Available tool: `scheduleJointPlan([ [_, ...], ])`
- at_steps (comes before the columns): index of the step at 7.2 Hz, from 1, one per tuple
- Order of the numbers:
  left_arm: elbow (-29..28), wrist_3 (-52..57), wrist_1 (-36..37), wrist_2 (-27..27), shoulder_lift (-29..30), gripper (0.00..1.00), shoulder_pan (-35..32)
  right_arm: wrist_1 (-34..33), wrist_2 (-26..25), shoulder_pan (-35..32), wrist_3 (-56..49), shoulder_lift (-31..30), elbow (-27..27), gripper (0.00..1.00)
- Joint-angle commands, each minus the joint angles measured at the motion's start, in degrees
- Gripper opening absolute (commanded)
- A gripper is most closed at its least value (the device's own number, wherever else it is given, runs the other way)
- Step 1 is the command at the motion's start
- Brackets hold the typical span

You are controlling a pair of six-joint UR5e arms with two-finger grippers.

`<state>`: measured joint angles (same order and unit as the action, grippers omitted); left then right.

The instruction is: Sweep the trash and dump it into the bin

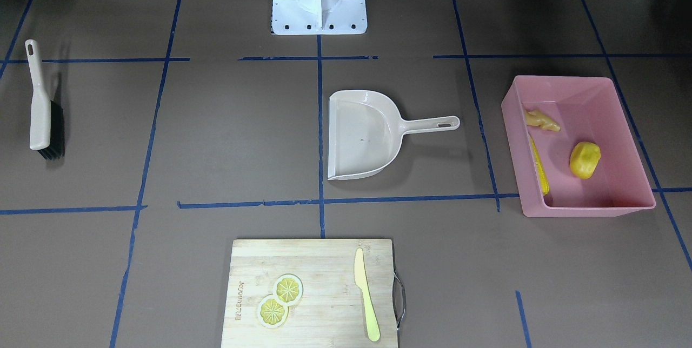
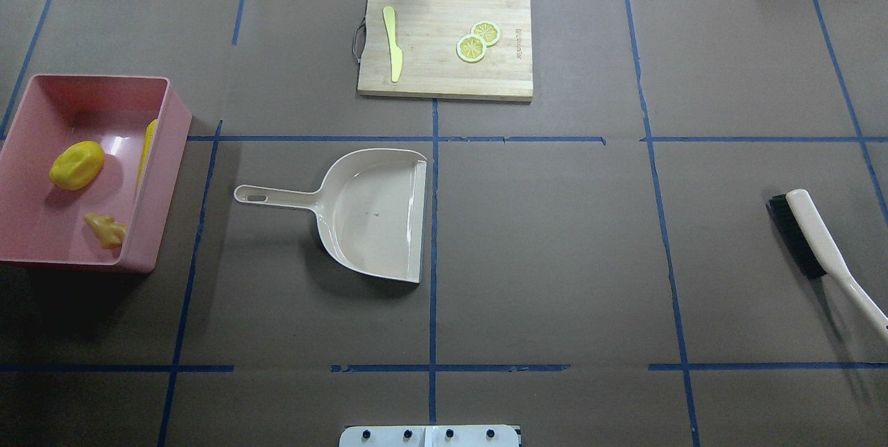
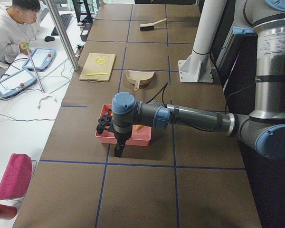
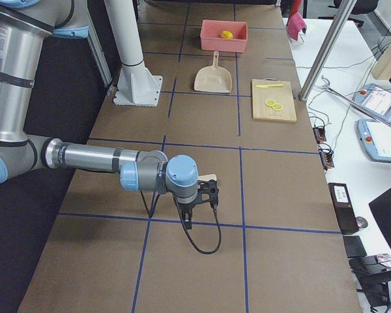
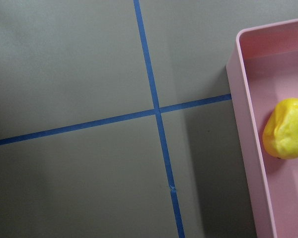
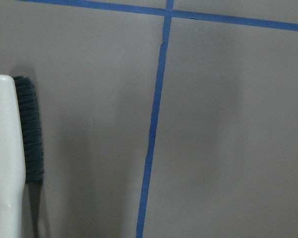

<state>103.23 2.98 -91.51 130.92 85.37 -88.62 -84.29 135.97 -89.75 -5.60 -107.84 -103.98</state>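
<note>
Presently trash [image 1: 585,160] is recorded inside bin [image 1: 589,211] at desk's [image 1: 216,148] left edge; state of left gripper [image 3: 118,153], right gripper [image 4: 188,223] cannot be told.

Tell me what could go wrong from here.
The left hand hangs close beside the bin; a careless swing might knock it over. The right hand sits near the brush and might bump it.
</note>
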Motion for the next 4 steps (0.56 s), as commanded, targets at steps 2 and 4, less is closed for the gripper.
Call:
scheduleJointPlan([
  [2,-0.1,0.0,0.3,0.1,-0.6,1.0,0.1,0.0,0.2,0.0,0.2,0.0,0.0,1.0],
  [4,-0.5,0.1,3.6,0.1,-0.9,1.0,0.0,0.0,0.1,0.0,0.3,-0.1,0.0,1.0],
])
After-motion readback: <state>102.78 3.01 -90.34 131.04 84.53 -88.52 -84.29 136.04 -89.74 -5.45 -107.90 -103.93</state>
